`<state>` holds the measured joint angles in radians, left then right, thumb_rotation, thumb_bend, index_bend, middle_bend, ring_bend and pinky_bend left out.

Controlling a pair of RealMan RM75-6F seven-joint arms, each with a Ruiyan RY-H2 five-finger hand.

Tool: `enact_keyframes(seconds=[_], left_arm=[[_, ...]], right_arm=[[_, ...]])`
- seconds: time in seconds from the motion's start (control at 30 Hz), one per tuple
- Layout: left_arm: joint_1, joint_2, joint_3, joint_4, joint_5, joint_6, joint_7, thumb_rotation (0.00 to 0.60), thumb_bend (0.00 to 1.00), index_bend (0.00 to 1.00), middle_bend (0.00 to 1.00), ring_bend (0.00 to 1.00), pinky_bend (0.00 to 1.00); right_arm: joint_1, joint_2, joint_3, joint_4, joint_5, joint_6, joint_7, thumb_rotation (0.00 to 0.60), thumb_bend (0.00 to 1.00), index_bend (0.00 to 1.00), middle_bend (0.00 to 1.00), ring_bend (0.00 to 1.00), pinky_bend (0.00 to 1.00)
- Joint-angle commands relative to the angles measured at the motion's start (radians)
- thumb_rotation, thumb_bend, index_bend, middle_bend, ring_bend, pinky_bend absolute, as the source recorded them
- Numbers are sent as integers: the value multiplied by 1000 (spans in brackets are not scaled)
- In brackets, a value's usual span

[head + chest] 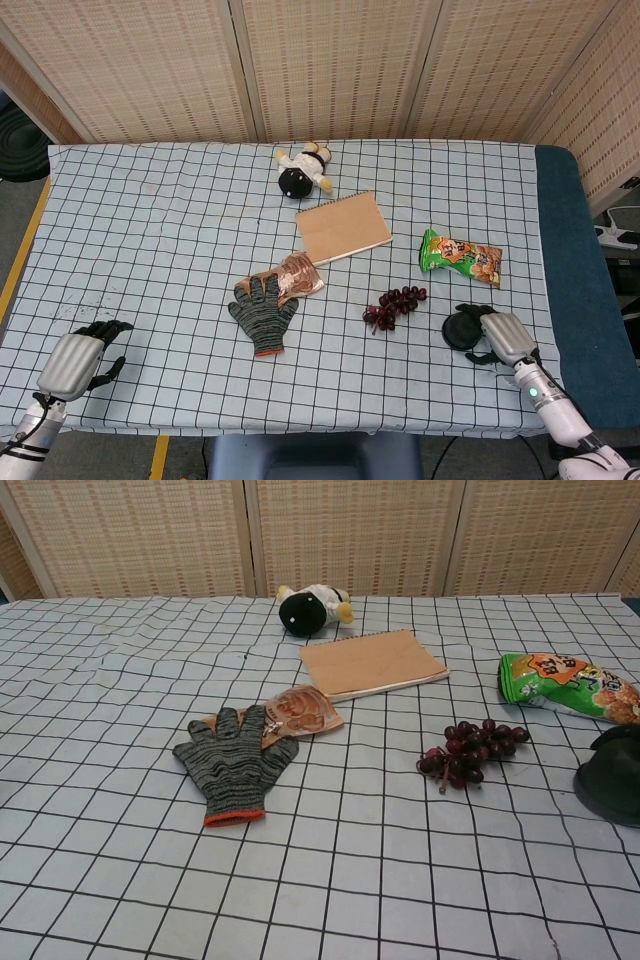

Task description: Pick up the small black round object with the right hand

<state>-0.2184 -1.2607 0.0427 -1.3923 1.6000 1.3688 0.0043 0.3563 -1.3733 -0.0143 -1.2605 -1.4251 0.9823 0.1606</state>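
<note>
A small black round object (459, 330) lies flat on the checked tablecloth (160, 230) at the lower right of the head view, and shows again at the far right edge of the chest view (610, 783), cut off by the frame. The robot's right hand (497, 337) sits against its right side, dark fingers (473, 310) curling over the upper rim and another reaching in at the lower edge; whether they actually grip the object cannot be told, as it appears to rest on the cloth. The hand's grey back faces up, its forearm running off toward the lower right corner.

Just left of the object, a bunch of dark red grapes (393, 305) lies apart from it. Above and slightly right, a green snack packet (460, 257) rests on its side. A brown spiral notebook (343, 227) lies toward the middle of the frame, with a black, white and yellow plush toy (302, 171) above it near the far edge of the table. Left of centre, a grey striped work glove (262, 312) with an orange cuff lies palm down, its fingertips overlapping a tan snack wrapper (295, 274).

At the lower left corner, the left hand (78, 358) rests at the table's near edge, fingers loosely curled and holding nothing. Woven screens (330, 65) stand behind the table.
</note>
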Motion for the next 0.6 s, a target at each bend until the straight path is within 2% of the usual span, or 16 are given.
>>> enact_keyframes(seconds=[0.03,0.3,0.6], left_arm=[[0,-1,0,3,1,-1,3,600,388,276,310,314,514],[0,-2,0,2,-1,-2,3,600,389,276,311,314,514],[-1,-1,1,0,-3,-8,3,600,388,276,310,314,514]], right_arm=[[-1,1,0,1,-1,4,-3,600,144,474,403,301,509],[-10,-6,1,9,-8,32,-13,600,228,736,548,473,666],[-22,-18,3,24,-43,93,18,600,241,767,569,496,686]])
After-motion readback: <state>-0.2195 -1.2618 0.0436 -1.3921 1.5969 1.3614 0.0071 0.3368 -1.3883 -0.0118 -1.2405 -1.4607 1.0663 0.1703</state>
